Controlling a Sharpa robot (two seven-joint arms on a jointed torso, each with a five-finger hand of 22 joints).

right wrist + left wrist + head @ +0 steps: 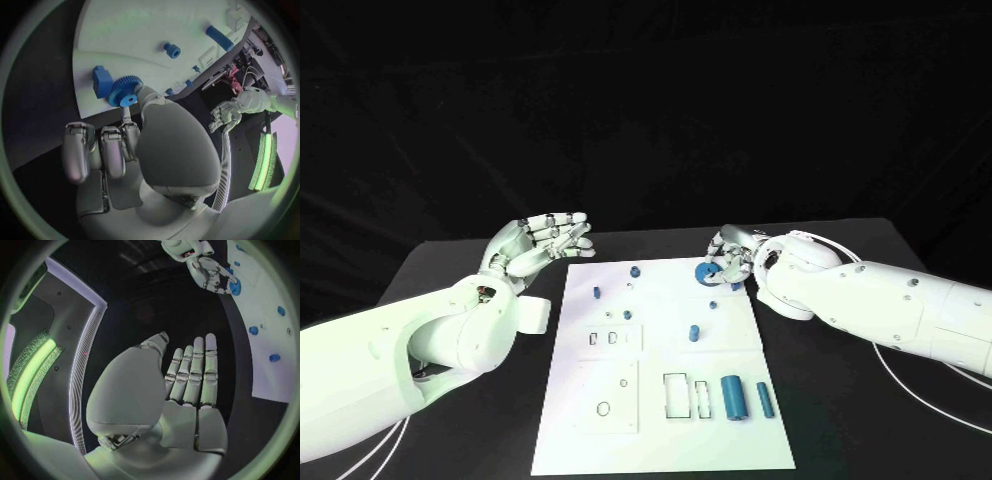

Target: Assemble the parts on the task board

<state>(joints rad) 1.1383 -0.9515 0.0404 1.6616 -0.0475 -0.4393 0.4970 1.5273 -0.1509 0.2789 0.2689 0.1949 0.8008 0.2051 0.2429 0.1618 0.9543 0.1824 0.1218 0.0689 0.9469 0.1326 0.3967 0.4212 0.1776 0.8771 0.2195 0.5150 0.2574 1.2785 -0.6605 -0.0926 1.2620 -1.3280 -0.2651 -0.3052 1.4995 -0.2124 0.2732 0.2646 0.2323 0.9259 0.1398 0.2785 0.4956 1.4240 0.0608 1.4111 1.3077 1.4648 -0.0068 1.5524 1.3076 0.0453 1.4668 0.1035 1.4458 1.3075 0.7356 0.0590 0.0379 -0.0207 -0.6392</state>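
Right hand (733, 258) pinching blue gear (125, 91) at board's (733, 440) far right edge, block (102, 81) just beside; left hand (538, 243) off the board's far-left corner, fingers loosely curled, holding nothing

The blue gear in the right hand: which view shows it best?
Right wrist view: the blue gear shows teeth and hub, pinched by the right hand. Head view has it small and partly covered; left wrist view, distant.
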